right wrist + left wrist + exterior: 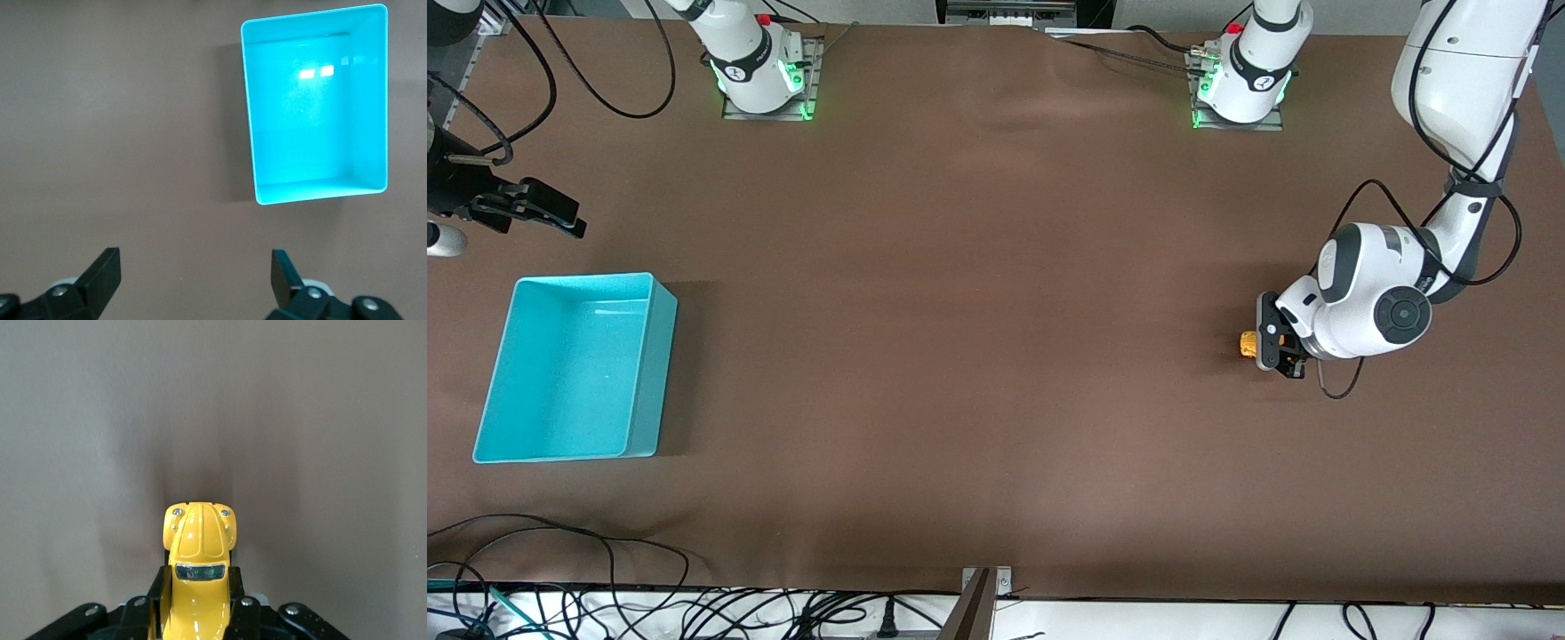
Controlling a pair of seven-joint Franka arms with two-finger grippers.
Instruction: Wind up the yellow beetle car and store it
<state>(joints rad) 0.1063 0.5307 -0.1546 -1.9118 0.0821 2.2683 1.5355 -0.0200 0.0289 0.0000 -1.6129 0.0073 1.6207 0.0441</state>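
**Status: car gripped, winding and storage outstanding**

We find the yellow beetle car (1248, 344) on the brown table (996, 356) toward the left arm's end, well apart from the turquoise bin (660, 373), which stands at the right arm's end. The left gripper (1272, 348) is down at table level with its jaws closed on the car. In the left wrist view the black fingers (241, 613) press against both flanks of the car's body (197, 573), with the rounded bonnet projecting forward between them. We cannot tell from these views whether the wheels rest on the table or are just clear of it.

The right gripper (547, 213) waits above the table beside the bin — its jaws stand wide apart and hold nothing. The right wrist view shows both fingertips (100, 270) spread, with the bin (250, 133) below them and nothing inside it.

We judge the task to be at an early stage:

1. Grasp of the car — done.
2. Winding, presumably by drawing the car backward along the table — no sign of it here.
3. Transfer across the table and release into the bin — not yet done.
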